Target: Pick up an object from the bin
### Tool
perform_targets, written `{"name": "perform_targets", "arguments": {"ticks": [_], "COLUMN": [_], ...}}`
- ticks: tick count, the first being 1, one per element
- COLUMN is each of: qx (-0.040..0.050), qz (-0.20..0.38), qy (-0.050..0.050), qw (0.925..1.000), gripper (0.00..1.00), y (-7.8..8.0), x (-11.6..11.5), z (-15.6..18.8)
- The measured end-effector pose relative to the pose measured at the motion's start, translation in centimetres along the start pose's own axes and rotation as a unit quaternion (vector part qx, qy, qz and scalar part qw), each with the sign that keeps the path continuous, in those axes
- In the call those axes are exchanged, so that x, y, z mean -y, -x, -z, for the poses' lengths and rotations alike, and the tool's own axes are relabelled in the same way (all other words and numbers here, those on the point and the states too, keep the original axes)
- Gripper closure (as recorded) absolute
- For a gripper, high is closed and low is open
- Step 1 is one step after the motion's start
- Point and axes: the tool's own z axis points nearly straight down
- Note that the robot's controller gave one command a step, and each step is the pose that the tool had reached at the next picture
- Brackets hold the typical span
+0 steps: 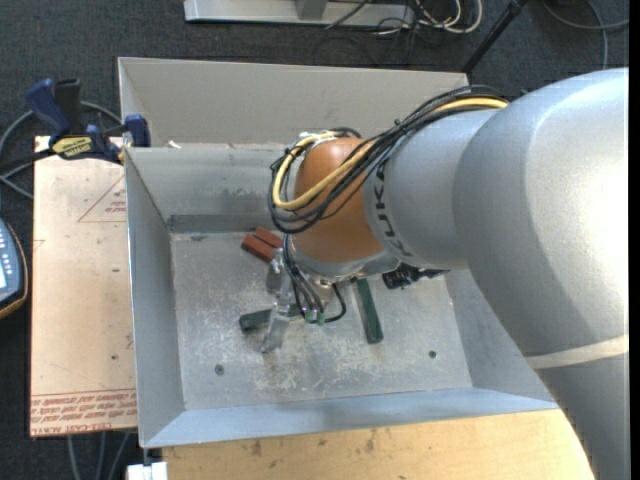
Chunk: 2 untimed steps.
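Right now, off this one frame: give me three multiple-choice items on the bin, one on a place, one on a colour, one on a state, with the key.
1. Where in the bin does the red-brown block lie?
A. at the foot of the far wall, beyond the gripper
B. in the near right corner
C. on top of the rim

2. What colour is the long bar on the floor?
A. yellow
B. dark green
C. white

3. How does that bar sit?
A. lying flat on the floor
B. standing on end
C. hanging from the arm's cables

Key:
1 A, the block sits where the floor meets the far wall.
2 B, the bar is dark green against the grey floor.
3 A, the bar lies flat on the floor, to the right of the gripper.
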Motion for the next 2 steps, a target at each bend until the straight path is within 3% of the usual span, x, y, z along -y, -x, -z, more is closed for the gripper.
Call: {"name": "perform_targets", "arguments": {"ticks": [1,2], "qx": [-0.0015,0.0028], "qz": [-0.004,0.015], "qy": [-0.001,0.001], "qw": [1.0,0.9999], "gripper": [1.0,1.0], "y": [0.1,-0.1], "x": [0.5,-3.8], "z": [0.0,12.9]}}
